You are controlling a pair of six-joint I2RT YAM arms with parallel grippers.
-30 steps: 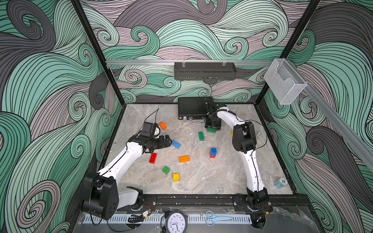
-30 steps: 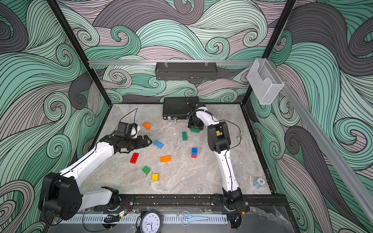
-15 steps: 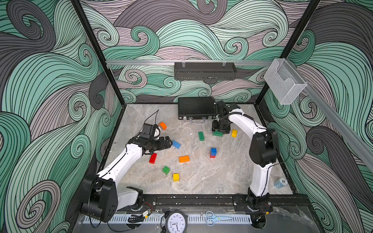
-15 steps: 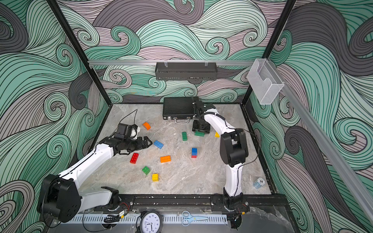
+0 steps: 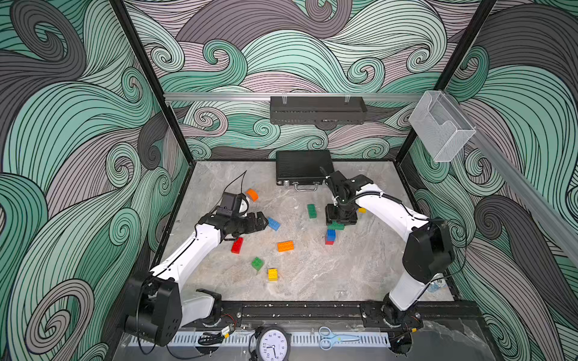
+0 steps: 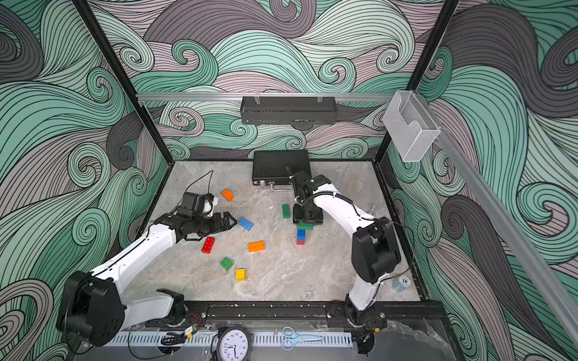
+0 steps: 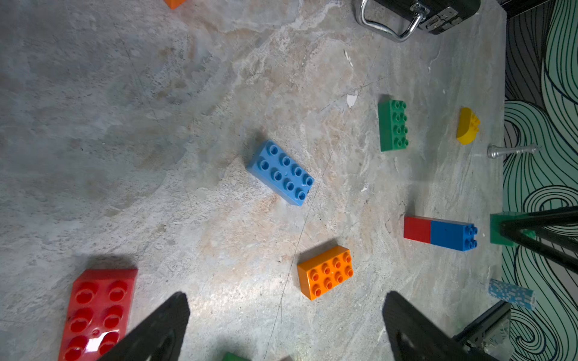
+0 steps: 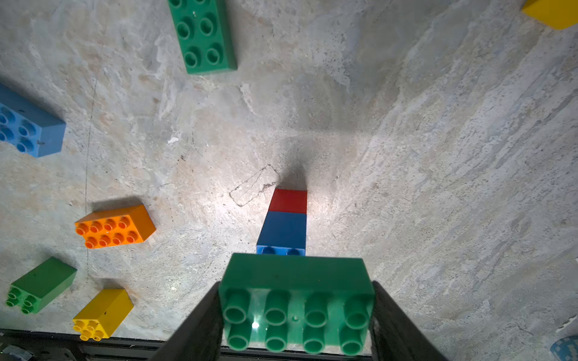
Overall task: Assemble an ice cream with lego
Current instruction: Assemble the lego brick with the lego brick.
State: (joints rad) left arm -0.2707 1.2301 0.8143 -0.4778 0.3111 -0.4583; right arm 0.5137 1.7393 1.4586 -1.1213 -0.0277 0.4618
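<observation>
The right gripper (image 8: pixel 295 315) is clamped on a green oblong brick (image 8: pixel 297 278), studs up, pinched across its long ends and hanging just beside the top of the upright red-and-blue stack (image 8: pixel 287 225). To seat it well, I would keep the brick level, centre it over the blue studs, then press straight down. The narrow stack looks likely to tip under a sideways push. The left gripper (image 7: pixel 281 328) hangs wide apart and empty near the light blue brick (image 7: pixel 280 173). The green brick is still clear of the blue studs, so there is no contact yet. The yellow half-round piece (image 8: pixel 553 12) is cut off at the frame edge.
</observation>
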